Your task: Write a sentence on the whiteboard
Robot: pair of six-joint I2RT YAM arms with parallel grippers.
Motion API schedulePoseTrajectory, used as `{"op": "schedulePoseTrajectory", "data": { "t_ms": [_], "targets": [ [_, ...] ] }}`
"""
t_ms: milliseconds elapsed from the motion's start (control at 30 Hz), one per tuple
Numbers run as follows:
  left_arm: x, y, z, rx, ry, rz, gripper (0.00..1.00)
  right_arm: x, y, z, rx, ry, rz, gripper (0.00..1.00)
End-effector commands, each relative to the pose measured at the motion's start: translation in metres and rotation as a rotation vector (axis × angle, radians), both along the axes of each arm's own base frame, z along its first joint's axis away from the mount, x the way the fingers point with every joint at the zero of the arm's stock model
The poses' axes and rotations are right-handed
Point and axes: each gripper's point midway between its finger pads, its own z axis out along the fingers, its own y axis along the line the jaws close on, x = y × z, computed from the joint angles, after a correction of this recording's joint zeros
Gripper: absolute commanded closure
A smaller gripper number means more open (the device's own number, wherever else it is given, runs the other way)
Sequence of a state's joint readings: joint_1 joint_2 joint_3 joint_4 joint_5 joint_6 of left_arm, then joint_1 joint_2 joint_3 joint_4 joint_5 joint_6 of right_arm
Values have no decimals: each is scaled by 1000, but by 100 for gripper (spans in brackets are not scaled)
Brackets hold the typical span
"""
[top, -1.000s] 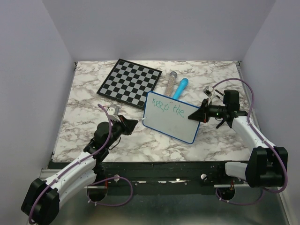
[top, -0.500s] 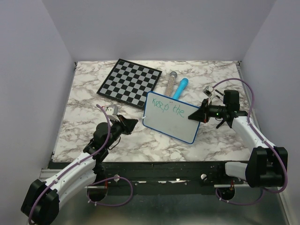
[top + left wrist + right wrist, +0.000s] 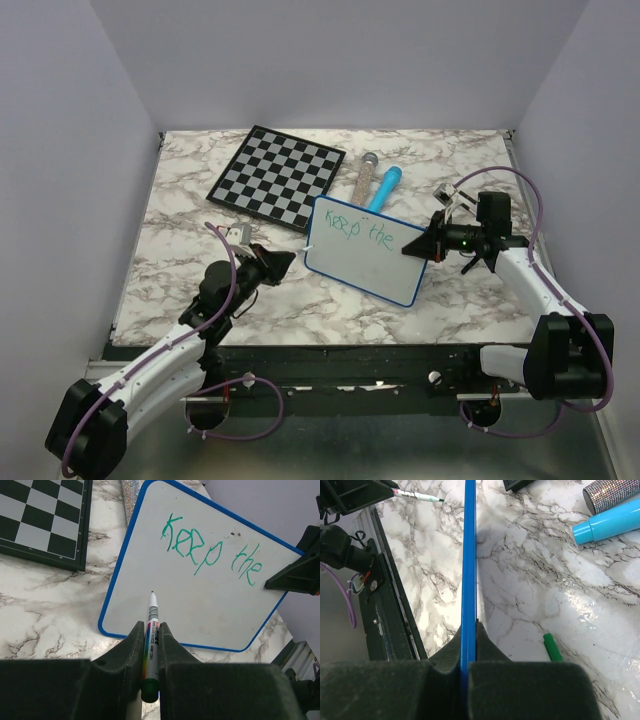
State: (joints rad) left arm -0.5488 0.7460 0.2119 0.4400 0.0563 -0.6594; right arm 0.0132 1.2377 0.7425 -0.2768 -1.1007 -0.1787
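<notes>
The whiteboard (image 3: 362, 255), white with a blue rim, is held up at its right edge by my right gripper (image 3: 418, 243), which is shut on the rim (image 3: 469, 555). The sentence (image 3: 210, 555) reads "Keep the" in green along the board's upper part (image 3: 365, 232). My left gripper (image 3: 148, 627) is shut on a thin marker (image 3: 152, 625) with a rainbow label. Its tip (image 3: 152, 594) points at the blank lower left of the whiteboard (image 3: 200, 605). Seen from above, the left gripper (image 3: 278, 264) sits just left of the board's lower corner, apart from it.
A chessboard (image 3: 277, 172) lies at the back left. A glittery tube (image 3: 365, 172) and a light blue tube (image 3: 386, 187) lie behind the whiteboard. A green marker cap (image 3: 551, 647) rests on the marble beside the right gripper. The table's black front rail (image 3: 340, 360) runs below.
</notes>
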Motion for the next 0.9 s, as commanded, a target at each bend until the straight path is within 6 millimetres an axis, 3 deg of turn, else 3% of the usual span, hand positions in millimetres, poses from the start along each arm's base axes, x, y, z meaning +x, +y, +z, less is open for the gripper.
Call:
{"op": "schedulePoseTrajectory", "data": {
  "t_ms": [0,867],
  "targets": [
    [0,-1,4,-19,-36,-9,100,2,3,14,9,-54,28,99],
    [-3,-3,9,-56,-137,-35,100,1,3,16,12,-60,33,99]
  ]
}}
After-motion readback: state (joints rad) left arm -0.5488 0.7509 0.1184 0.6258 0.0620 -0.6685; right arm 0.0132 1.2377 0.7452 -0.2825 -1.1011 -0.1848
